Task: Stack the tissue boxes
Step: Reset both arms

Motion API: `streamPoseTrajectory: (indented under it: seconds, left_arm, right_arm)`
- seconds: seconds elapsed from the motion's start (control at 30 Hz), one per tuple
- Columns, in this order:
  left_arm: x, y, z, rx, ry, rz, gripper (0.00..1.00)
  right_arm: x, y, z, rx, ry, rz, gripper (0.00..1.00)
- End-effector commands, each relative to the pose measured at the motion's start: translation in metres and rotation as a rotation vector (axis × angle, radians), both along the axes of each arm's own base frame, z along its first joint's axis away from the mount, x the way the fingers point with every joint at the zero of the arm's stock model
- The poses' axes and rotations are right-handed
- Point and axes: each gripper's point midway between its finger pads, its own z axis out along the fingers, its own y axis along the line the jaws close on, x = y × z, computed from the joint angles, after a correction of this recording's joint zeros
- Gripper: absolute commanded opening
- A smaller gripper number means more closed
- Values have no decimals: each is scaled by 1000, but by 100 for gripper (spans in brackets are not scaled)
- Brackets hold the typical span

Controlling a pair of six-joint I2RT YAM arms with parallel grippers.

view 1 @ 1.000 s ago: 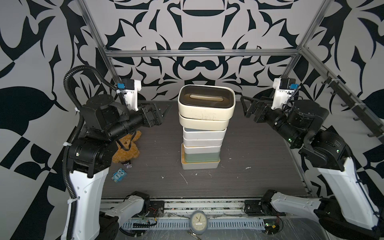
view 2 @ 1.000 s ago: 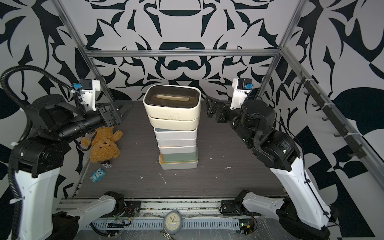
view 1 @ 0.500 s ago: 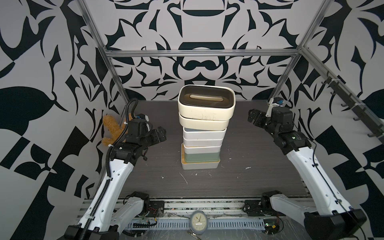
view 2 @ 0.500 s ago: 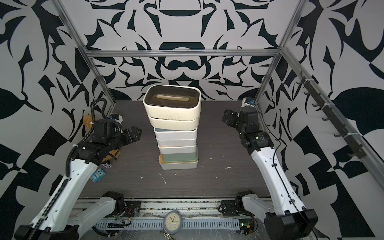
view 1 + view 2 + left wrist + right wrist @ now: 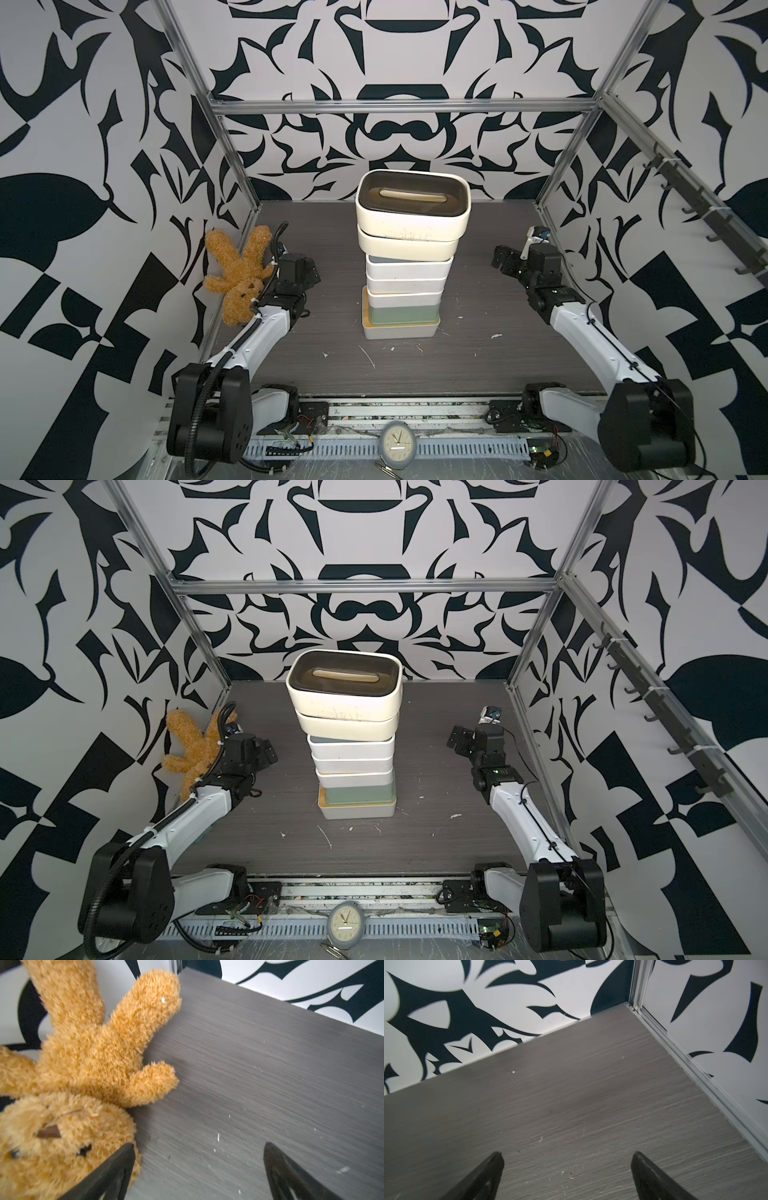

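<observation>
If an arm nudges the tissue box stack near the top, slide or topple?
Probably topples: the stack is tall on a narrow base, and the two cream boxes on top overhang the white boxes below. Layers sit slightly offset, so upper boxes likely slip off first. Shells look rigid; crushing unlikely.

We enter one dark grey wood-grain table point(image 5: 498, 365), flecked with small white scraps point(image 5: 496, 336). Directly on it we record a white bamboo-lidded box point(image 5: 399, 331) at centre — lowest of the tissue boxes point(image 5: 409, 249) — and a brown plush bear point(image 5: 239, 276) at the left edge.
</observation>
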Motion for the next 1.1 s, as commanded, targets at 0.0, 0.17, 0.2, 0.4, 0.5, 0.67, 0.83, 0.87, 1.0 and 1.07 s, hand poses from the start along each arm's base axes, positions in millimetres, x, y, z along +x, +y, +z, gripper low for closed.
streamPoseTrajectory:
  seconds: [0.0,0.17,0.2,0.4,0.5,0.67,0.83,0.87,1.0,1.07]
  left_arm:
    - [16,9,0,131,-101,-19,99]
    - [23,5,-19,193,-152,-94,99]
    - [24,5,-21,194,-186,-101,99]
    - [29,-18,-29,169,-210,-265,99]
    - [28,-22,-35,187,-263,-298,99]
    - [28,-22,-37,153,-243,-303,99]
    - [31,-20,-39,148,-218,-296,99]
    - [31,-20,-39,149,-225,-296,99]
    - [31,-20,-38,147,-225,-295,99]
    - [31,-20,-38,147,-225,-294,99]
  right_arm:
    - [15,-15,12,-70,-96,-29,99]
    - [15,-28,-16,-119,-100,-48,99]
    - [15,-30,-23,-122,-102,-58,99]
    - [16,-39,-45,-151,-124,-64,99]
    - [22,-39,-37,-185,-164,-42,99]
    - [21,-45,-46,-208,-72,-52,99]
    - [10,-44,-62,-193,-27,-56,99]
    - [6,-45,-65,-188,-34,-64,99]
    - [-5,-44,-67,-182,-112,-64,99]
    - [-3,-37,-78,-188,-117,-20,99]
